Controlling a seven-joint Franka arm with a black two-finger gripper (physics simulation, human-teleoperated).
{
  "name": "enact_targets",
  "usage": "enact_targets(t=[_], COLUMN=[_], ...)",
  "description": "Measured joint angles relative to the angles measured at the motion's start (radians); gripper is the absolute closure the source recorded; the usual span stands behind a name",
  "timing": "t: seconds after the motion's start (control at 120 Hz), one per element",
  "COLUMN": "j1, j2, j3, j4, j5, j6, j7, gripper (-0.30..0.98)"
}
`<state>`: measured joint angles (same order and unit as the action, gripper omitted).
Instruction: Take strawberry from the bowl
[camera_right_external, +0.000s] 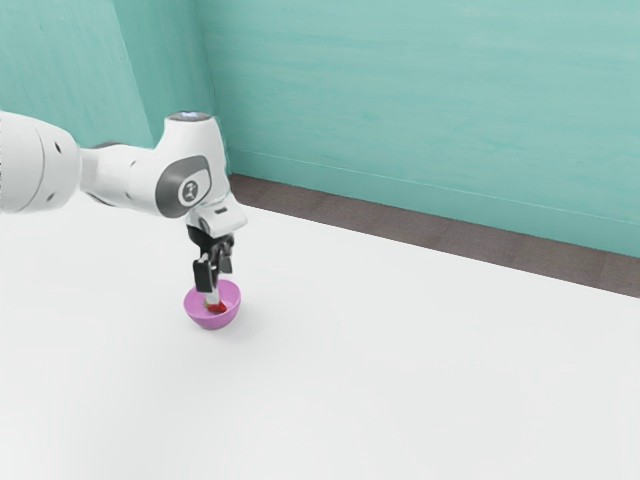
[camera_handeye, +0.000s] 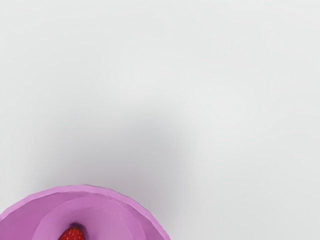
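Observation:
My gripper (camera_right_external: 211, 294) points down into the pink bowl (camera_right_external: 212, 321), its lower end inside the rim. The red strawberry (camera_right_external: 218, 308) lies in the bowl, close by the gripper's tip; whether they touch I cannot tell. From the wrist, the bowl (camera_handeye: 107, 194) is partly in view, and the strawberry (camera_handeye: 72, 234) rests at its bottom, cut off by the picture's edge.
The bowl stands on a white table (camera_right_external: 400, 350). Beyond the table's far edge are a dark floor strip (camera_right_external: 420, 231) and a teal wall (camera_right_external: 420, 100). A soft shadow falls on the tabletop beside the bowl.

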<state>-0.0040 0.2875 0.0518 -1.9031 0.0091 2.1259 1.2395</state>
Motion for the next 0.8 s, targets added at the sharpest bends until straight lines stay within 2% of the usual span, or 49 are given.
enact_targets(t=[0.142, 0.283, 0.7, 0.8], j1=[0.014, 0.032, 0.081, 0.081], j2=[0.028, 0.087, 0.154, 0.155], j3=[0.033, 0.038, 0.040, 0.040], j4=[-0.009, 0.039, 0.084, 0.084], j5=[-0.059, -0.085, -0.158, -0.175], j6=[0.037, 0.057, 0.081, 0.085], j7=[0.082, 0.156, 0.328, 0.359], gripper=[0.00, 0.00, 0.00, 0.08])
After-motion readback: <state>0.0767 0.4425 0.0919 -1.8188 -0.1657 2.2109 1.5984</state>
